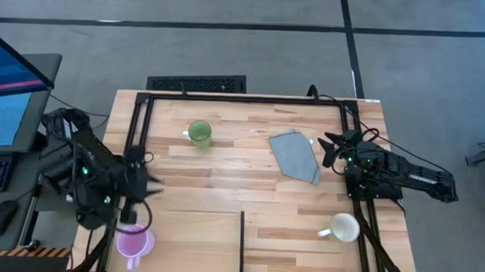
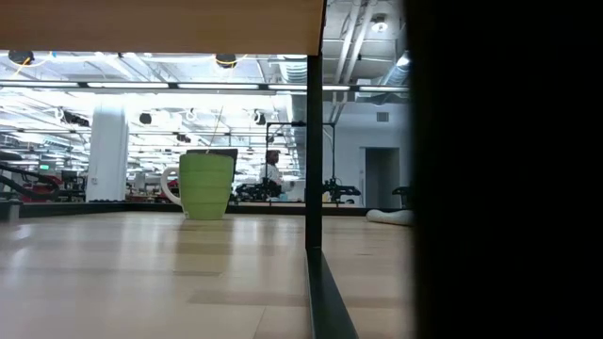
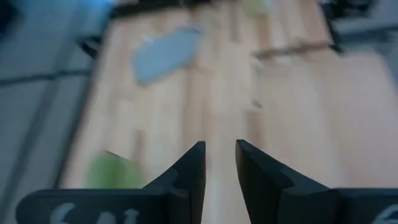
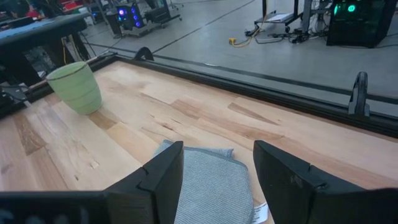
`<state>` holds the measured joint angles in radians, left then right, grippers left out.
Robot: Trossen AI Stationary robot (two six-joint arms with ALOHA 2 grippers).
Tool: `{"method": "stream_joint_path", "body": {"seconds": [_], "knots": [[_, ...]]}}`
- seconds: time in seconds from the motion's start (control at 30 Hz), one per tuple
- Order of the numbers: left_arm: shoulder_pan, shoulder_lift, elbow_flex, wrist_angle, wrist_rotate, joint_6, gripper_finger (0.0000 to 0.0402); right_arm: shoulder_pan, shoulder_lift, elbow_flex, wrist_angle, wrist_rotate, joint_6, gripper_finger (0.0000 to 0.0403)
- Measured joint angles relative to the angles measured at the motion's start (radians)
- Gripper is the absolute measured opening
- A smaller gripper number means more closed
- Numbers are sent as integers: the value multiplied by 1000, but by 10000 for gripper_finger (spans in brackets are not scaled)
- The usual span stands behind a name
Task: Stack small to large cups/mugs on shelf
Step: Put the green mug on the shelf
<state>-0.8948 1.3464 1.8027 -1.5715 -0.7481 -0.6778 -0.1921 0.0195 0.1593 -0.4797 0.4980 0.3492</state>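
A light purple mug [image 1: 133, 242] stands upright on the pale shelf board [image 1: 193, 236] at the near left. Just beyond it my left gripper [image 1: 153, 184] hovers, raised and slanting down. Its fingers [image 3: 219, 152] are open by a narrow gap with nothing between them. The green mug [image 1: 199, 133] stands upright on the plank tabletop toward the far side; it also shows in the low view [image 2: 207, 184]. A cream-white mug [image 1: 343, 228] stands at the near right. My right gripper [image 1: 326, 148] waits open at the table's right, just right of the grey cloth [image 4: 208, 180].
The folded grey cloth [image 1: 295, 155] lies right of centre on the table. A thin dark bar runs along the right edge of the shelf board. A black frame [image 1: 244, 97] runs along the table's edges. A keyboard and mouse [image 1: 1, 216] sit off the left side.
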Motion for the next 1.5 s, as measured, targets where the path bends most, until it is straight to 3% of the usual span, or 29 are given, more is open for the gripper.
{"method": "stream_joint_path", "body": {"seconds": [0.1, 0.63, 0.83, 1.07, 1.3, 1.5], "knots": [[60, -22, 0, 0, -67, 71, 80, 0, 0, 0, 0, 0, -1, 216], [579, -145, -2, 0, -77, 433, 80, 0, 0, 0, 0, 1, -82, 216], [750, -190, -2, 0, -99, 460, 80, 0, 0, 0, 0, 5, -144, 216], [877, -196, -25, 0, -155, 480, 80, 0, 0, 0, 1, 58, -148, 216], [976, -195, -149, 35, -158, 512, 80, 0, 0, 0, 1, 65, -148, 216], [998, -264, -279, 246, -183, 526, 80, 0, 0, 0, 1, 85, -148, 216]]}}
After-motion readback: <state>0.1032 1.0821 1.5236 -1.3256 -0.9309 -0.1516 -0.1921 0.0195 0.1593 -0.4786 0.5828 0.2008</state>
